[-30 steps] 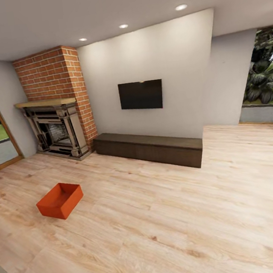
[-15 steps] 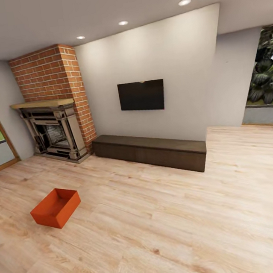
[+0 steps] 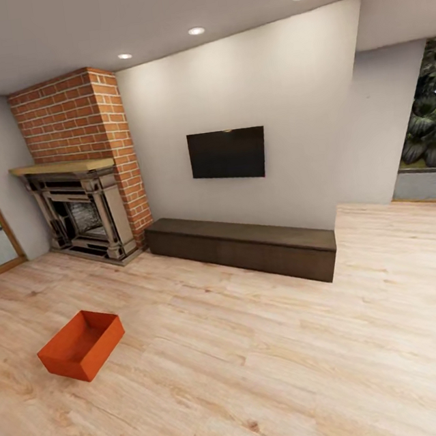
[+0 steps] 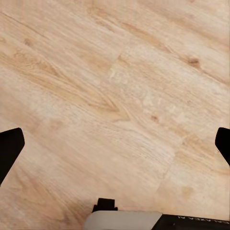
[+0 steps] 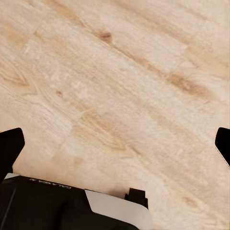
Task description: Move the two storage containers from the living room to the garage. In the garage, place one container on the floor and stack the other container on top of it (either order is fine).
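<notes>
Left gripper (image 4: 115, 146): two dark fingertips at opposite edges of the left wrist view, spread wide apart, nothing between them but light wood plank flooring (image 4: 120, 81). Right gripper (image 5: 115, 146): same posture in the right wrist view, two dark fingertips far apart, empty, hanging over the same pale planks. Storage container (image 3: 81, 345): one in sight, count 1; orange-red rectangular bin, open-topped, smooth plain walls, empty interior visible, standing upright on the wood floor at the left of the head view, turned at an angle to the planks, well apart from all furniture. Living room fixtures beyond it: brick fireplace (image 3: 84, 194), count 1, red-brick chimney breast with a wooden mantel and grey metal surround, in the far left corner; low dark media bench (image 3: 242, 247), count 1, running along the white wall; black wall-mounted television (image 3: 227, 155), count 1, above the bench; recessed ceiling lights (image 3: 197, 31), count 3; glazed openings at far left and far right, count 2, greenery showing outside.
</notes>
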You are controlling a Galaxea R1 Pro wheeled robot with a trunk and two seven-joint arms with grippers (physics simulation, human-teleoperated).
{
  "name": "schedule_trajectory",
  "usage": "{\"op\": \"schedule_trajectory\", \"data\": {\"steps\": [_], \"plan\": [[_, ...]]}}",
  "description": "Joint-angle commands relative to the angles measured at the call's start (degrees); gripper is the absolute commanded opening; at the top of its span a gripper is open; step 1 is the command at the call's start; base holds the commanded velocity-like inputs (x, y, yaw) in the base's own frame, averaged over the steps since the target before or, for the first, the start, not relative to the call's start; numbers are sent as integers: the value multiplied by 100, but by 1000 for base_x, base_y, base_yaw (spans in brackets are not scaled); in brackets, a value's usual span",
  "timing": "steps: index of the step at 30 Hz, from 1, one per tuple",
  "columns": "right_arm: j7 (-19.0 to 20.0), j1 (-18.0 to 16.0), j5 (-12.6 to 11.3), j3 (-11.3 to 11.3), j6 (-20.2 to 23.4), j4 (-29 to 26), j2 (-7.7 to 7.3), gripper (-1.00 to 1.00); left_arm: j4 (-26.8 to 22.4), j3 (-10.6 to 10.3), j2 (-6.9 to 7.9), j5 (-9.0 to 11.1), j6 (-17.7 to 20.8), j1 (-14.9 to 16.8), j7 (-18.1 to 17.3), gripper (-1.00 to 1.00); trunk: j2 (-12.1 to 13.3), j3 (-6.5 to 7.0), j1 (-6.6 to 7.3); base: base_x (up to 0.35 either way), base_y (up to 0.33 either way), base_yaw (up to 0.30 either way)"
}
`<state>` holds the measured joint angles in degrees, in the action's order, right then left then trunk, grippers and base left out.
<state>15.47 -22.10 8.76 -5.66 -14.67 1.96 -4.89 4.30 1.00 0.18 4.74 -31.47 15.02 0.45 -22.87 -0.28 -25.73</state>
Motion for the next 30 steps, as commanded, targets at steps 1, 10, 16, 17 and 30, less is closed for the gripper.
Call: {"op": "schedule_trajectory", "data": {"steps": [1,10,16,17,30], "plan": [[8,-7,56,-50,-36,19,-3,100,24,6,0,27,-35,7,-9,100,-5,-3,-6,321,0,0],[8,-8,56,-50,-36,22,-3,100,24,6,0,27,-35,6,-9,100,-5,-3,-6,321,0,0],[8,-7,56,-50,-36,20,-3,100,26,6,0,27,-36,8,-9,100,-5,-3,-6,321,0,0],[8,-6,56,-50,-36,20,-3,100,26,6,0,27,-35,7,-9,100,-5,-3,-6,320,0,0],[8,-9,56,-50,-36,19,-3,100,25,6,0,27,-34,8,-9,100,-5,-3,-6,320,0,0]]}}
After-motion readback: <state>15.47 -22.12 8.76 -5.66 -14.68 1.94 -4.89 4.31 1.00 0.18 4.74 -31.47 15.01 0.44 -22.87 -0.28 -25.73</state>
